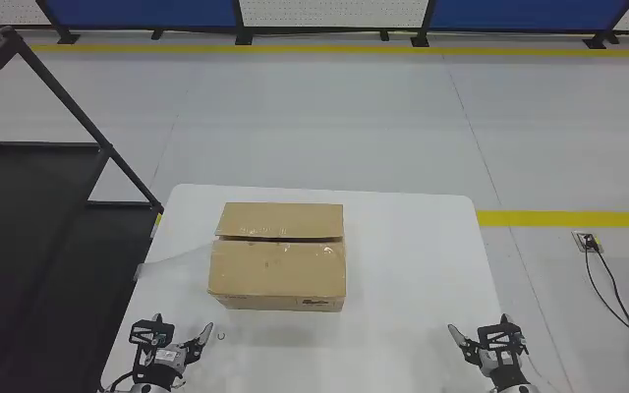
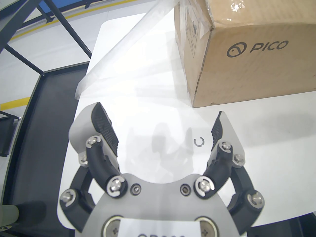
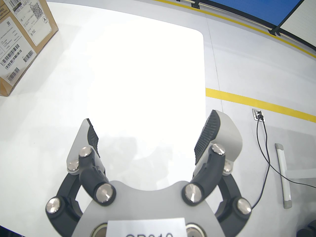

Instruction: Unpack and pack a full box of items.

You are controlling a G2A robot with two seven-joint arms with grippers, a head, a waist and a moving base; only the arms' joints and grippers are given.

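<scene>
Since both jaws sit apart, we'd grip the box, stiff & prob. heavy, by opposite sides.

Grey floor, yellow lines, blue partitions

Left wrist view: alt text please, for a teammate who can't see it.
A cardboard box stands on the white table just beyond the open, empty left end effector. A clear plastic strip trails from the box's top to the table's edge, and a small C-shaped metal ring lies by the end effector.
</scene>
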